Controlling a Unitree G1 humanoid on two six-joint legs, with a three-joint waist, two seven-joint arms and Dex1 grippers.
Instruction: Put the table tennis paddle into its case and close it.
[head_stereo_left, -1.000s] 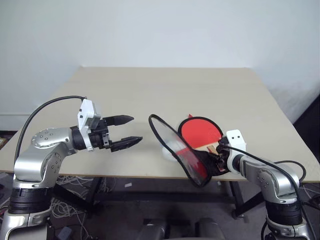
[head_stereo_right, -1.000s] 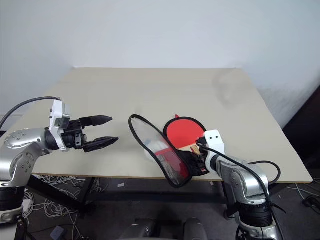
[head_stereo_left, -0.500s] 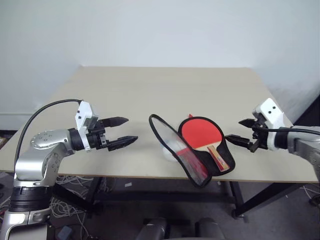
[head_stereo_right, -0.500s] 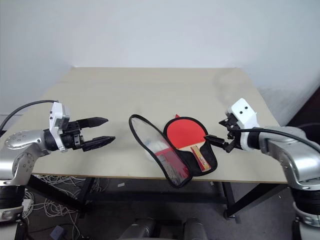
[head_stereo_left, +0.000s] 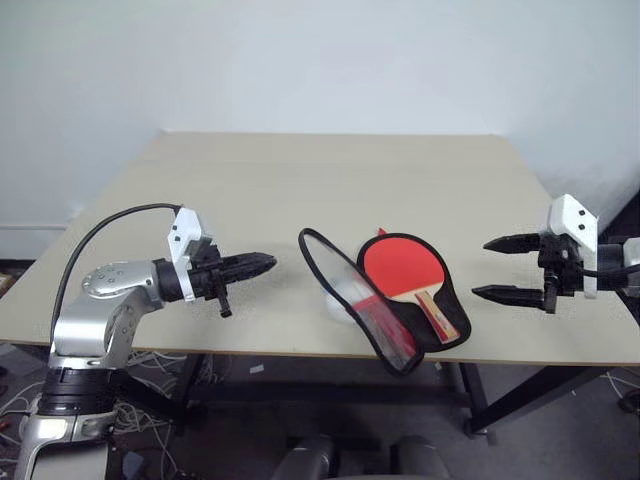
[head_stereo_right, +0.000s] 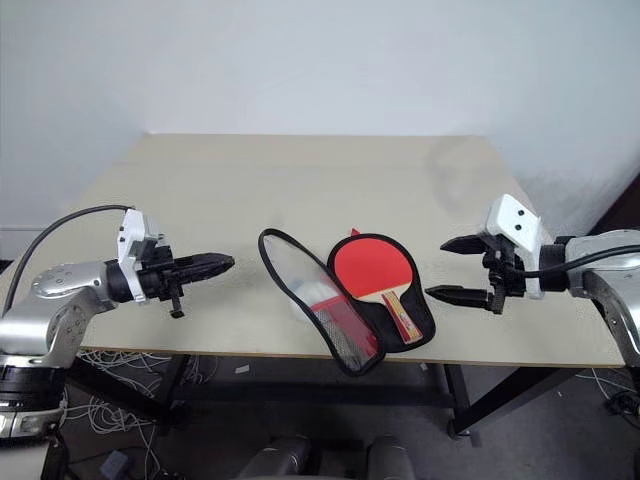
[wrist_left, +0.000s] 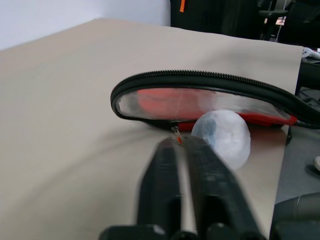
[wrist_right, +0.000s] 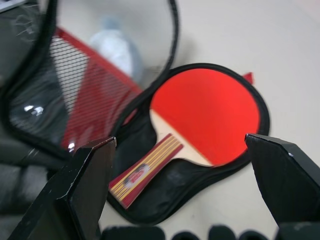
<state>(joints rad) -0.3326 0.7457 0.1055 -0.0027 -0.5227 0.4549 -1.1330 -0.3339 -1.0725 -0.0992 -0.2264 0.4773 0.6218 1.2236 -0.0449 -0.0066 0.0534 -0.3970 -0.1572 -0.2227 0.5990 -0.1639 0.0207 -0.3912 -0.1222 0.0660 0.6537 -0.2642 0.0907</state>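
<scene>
Red paddle (head_stereo_left: 402, 266) is lying in the unzipped case (head_stereo_left: 385, 315) at the table's (head_stereo_left: 300, 180) 6 o'clock edge. Left gripper (head_stereo_left: 262, 263), pinched shut and empty, is hovering at 9 o'clock; right gripper (head_stereo_left: 505, 268), spread wide and empty, at 3 o'clock.

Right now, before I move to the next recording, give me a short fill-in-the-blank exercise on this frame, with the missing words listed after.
1. The table tennis paddle lies inside the opened case, whose flap stands ____.
2. The left gripper has its fingers ____.
3. The right gripper, beside the case, has its fingers ____.
4. The small white wad rests on the ____ next to the case.

Missing words: open; shut; open; table
</scene>
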